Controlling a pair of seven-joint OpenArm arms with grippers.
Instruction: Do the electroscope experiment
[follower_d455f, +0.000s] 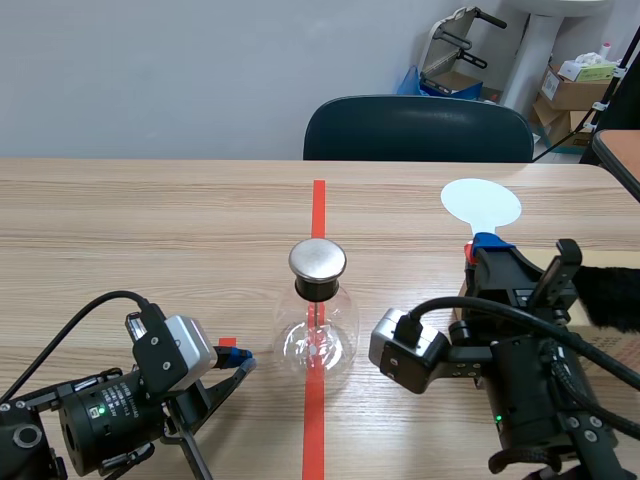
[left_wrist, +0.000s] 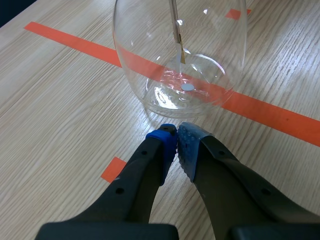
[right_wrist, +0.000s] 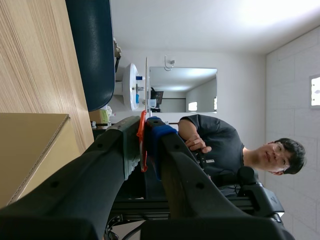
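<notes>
Electroscope (follower_d455f: 318, 322): a round flask of clear glass that stands upright at the middle of the table, on the long orange-red tape line.
Metal cap (follower_d455f: 318, 260): a flat silver disc on the black neck of the flask.
Foil strip (left_wrist: 177, 35): a thin strip that hangs down inside the glass.
Left gripper (left_wrist: 176, 137): low over the table, with its tips just beside the foot of the flask. The two blue pads (left_wrist: 165, 142) meet, and nothing is between them.
Right gripper (follower_d455f: 490, 248): to the right of the flask and well apart from it. The jaws are narrow and pressed on the red handle of the white disc paddle (follower_d455f: 481, 203).
White disc paddle, position: the disc is beyond the fingertips, on the far side from the robot. In the right wrist view it shows only its thin edge.
Cardboard box (right_wrist: 30, 145): brown, beside the right gripper.
Chair (follower_d455f: 418, 128): dark, at the far edge of the table.
Person (right_wrist: 230, 145): in a dark shirt, seen past the right gripper.
</notes>
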